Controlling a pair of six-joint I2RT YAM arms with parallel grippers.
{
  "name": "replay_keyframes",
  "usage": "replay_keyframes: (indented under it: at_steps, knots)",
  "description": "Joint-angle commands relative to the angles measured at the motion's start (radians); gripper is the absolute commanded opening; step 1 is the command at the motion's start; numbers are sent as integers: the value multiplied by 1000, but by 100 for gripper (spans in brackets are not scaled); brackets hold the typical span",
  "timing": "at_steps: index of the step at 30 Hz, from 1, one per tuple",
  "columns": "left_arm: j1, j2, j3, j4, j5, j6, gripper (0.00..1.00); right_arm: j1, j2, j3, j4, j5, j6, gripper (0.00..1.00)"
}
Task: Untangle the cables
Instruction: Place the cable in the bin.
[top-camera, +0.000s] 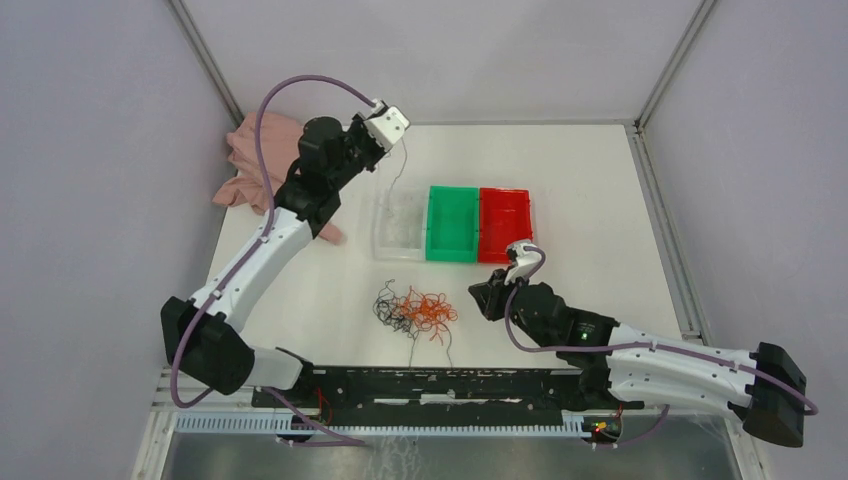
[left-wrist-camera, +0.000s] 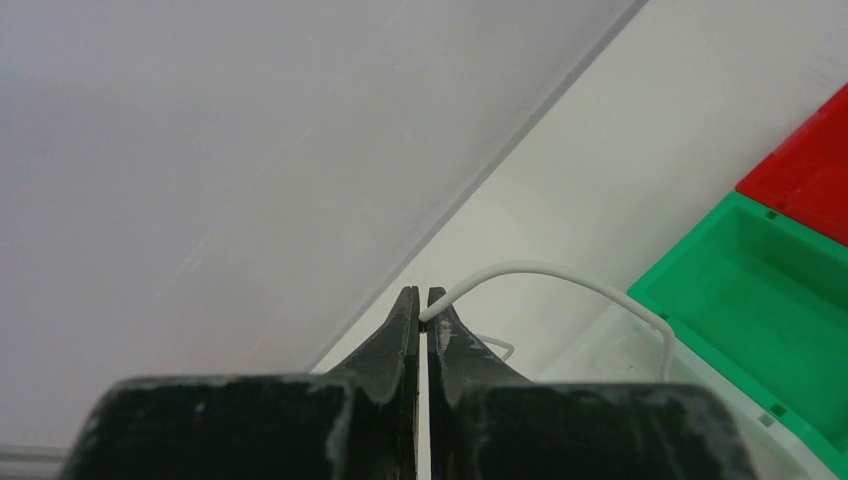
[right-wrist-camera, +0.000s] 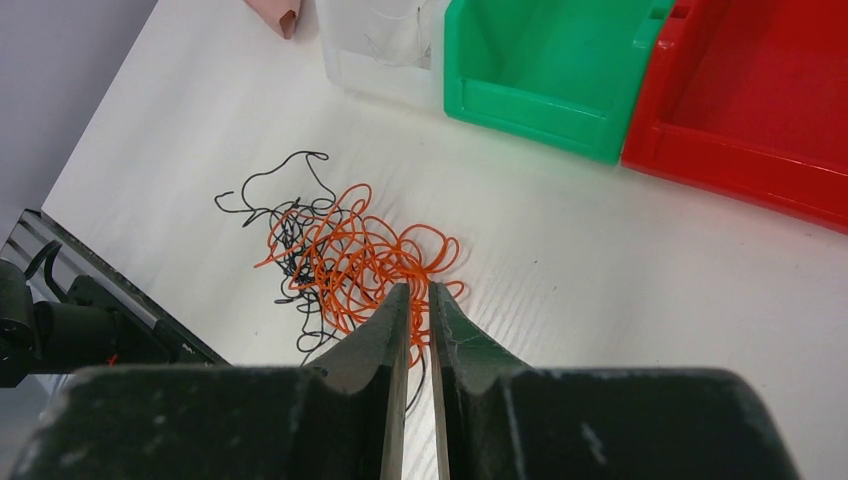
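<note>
Cables (top-camera: 415, 312) lie in a curly pile just in front of the green bin (top-camera: 452, 225). The left gripper (left-wrist-camera: 422, 300) pinches one white wire (left-wrist-camera: 560, 272) up high, left of that bin. The right gripper (right-wrist-camera: 415, 295) waits by the pile with its fingers nearly together; I cannot tell if it holds anything. Next, I think, the white wire must go down gently and be let go.

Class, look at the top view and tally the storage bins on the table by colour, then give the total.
Clear bin: 1
Green bin: 1
Red bin: 1
Total: 3
</note>
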Motion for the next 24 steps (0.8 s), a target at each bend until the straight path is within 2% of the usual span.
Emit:
replay_keyframes:
  at_steps: [1, 8, 15, 21, 24]
  knots:
    - [-25, 44, -19, -29, 57, -26, 3, 1, -42, 21, -4, 29, 5, 17]
    - [-51, 98, -34, -36, 86, -88, 3, 2, -120, 15, -63, 58, 16, 17]
    - [-60, 131, -71, -60, 66, -77, 3, 1, -126, 29, -85, 60, 16, 17]
    - [-60, 155, -128, -62, 37, -9, 3, 2, -100, 54, -92, 57, 11, 17]
    - [-60, 175, -177, -35, 1, 84, 3, 1, -94, 66, -93, 57, 6, 17]
